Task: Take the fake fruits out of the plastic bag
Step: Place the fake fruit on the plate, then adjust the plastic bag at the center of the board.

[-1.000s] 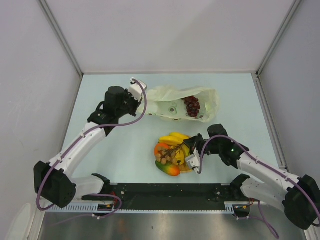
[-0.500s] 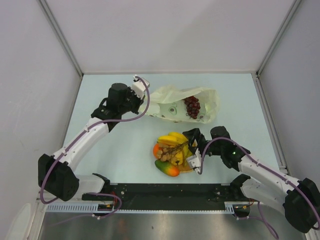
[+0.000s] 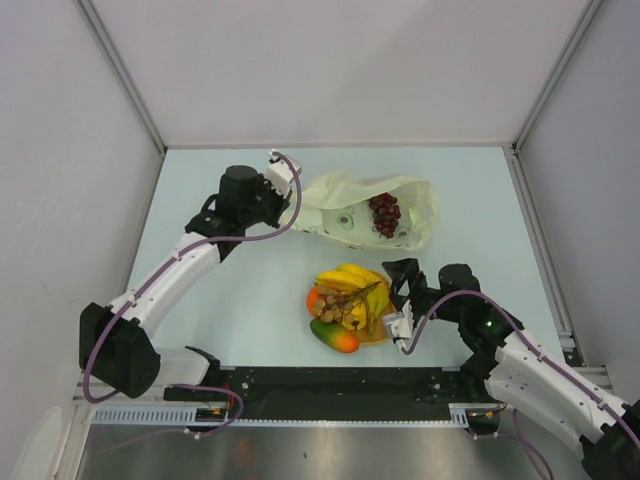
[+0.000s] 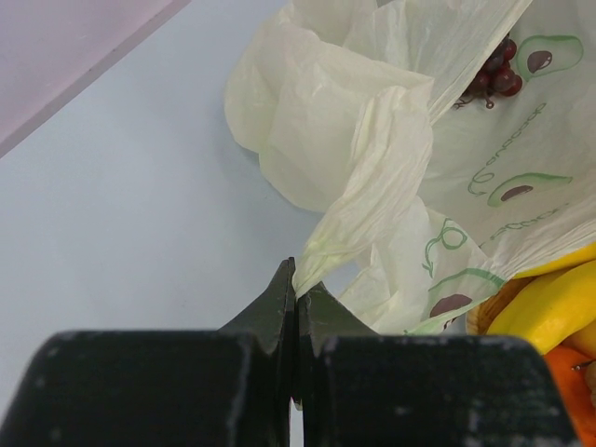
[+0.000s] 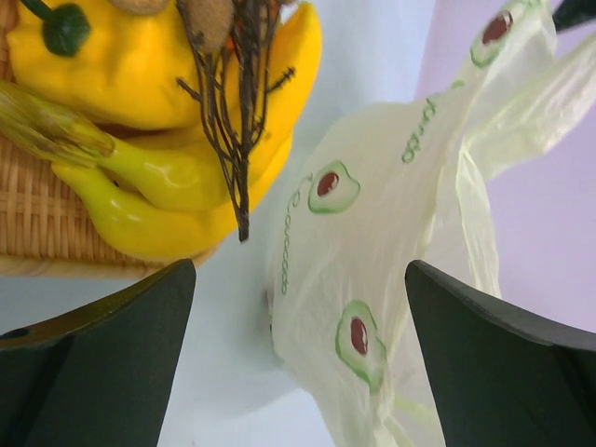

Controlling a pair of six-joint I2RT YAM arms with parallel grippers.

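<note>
Your right gripper has backed off the fruit pile, open and empty, while your left gripper pinches the bag handle, leaving only the grapes inside.

Lab test booth — bare white panels, pale table.
</note>
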